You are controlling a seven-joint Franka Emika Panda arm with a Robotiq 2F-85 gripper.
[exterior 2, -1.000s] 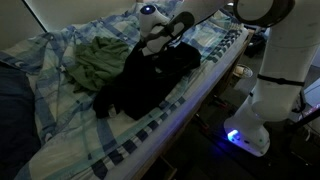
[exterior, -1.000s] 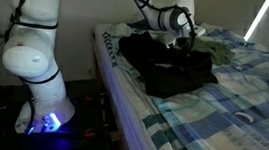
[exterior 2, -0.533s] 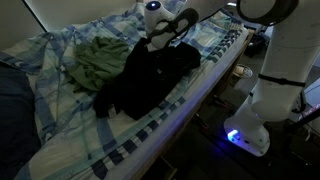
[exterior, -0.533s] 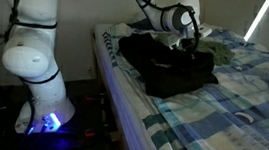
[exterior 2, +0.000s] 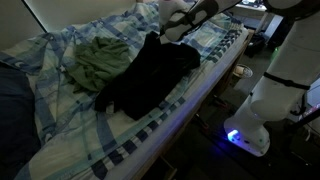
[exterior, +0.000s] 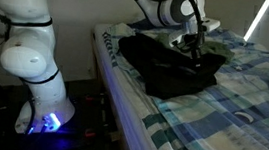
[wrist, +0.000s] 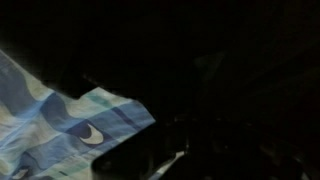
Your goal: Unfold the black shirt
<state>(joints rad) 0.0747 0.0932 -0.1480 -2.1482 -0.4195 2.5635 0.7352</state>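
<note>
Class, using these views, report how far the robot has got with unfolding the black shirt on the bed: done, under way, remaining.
Done: the gripper is shut on an edge of the black shirt. In hand: in an exterior view that edge is drawn up into a peak toward the gripper. Left: most of the shirt lies bunched on the plaid bedsheet, beside the olive-green garment, not yet spread flat.

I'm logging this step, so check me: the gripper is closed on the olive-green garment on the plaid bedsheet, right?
Not quite: the gripper is closed on the black shirt, as an exterior view shows. The olive-green garment lies ungripped beside it on the plaid bedsheet.
</note>
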